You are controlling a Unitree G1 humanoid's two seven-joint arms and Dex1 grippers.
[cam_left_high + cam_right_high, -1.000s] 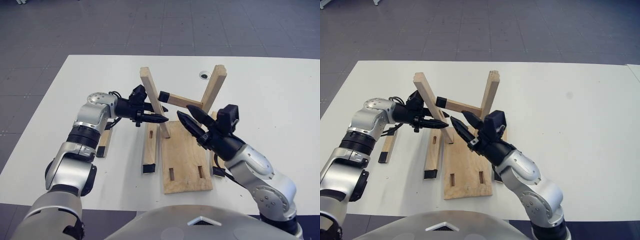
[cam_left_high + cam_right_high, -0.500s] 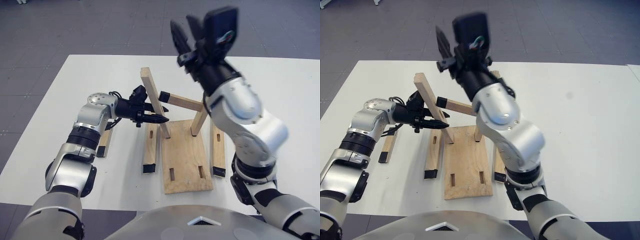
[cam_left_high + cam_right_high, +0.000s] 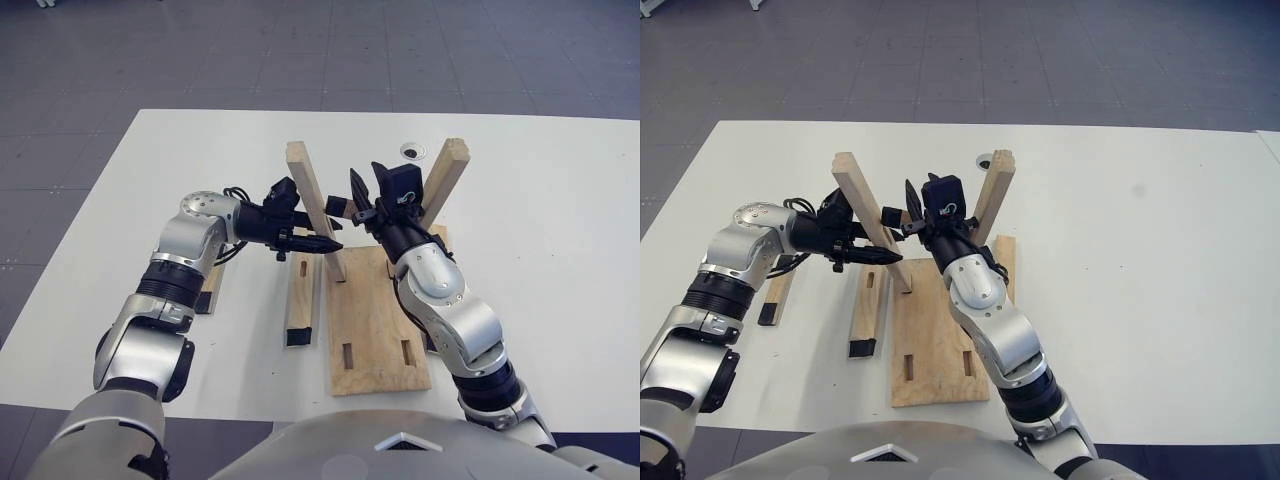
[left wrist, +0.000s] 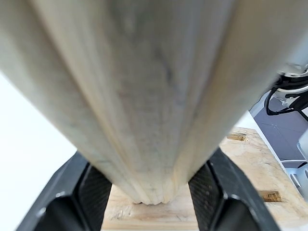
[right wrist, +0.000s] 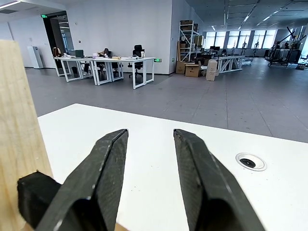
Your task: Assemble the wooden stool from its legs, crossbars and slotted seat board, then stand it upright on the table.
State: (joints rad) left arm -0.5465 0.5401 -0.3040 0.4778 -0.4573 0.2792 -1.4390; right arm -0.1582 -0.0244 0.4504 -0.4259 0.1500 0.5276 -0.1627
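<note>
While left gripper [image 3: 325, 243] fingers [image 4: 91, 192] clamp pale tilted wooden leg [image 3: 305, 185] at frame centre, right gripper [image 3: 366, 185] hovers, fingers apart, empty, just above black-capped wooden crossbar [image 3: 338, 208]. Best approach, probably: hold left clamp firm, close right fingers squarely on crossbar, push straight, no levering. Light slotted seat board [image 3: 375, 320] flat, lower centre. White tabletop [image 3: 540, 250] smooth, likely slippery. Grey tiled floor [image 3: 200, 50] upper frame; office desks [image 5: 110, 65] beyond.

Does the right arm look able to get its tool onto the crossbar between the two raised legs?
Probably yes. The open right tool sits right beside the crossbar with nothing between them, and the left tool grips the left leg lower down, clear of it.
</note>
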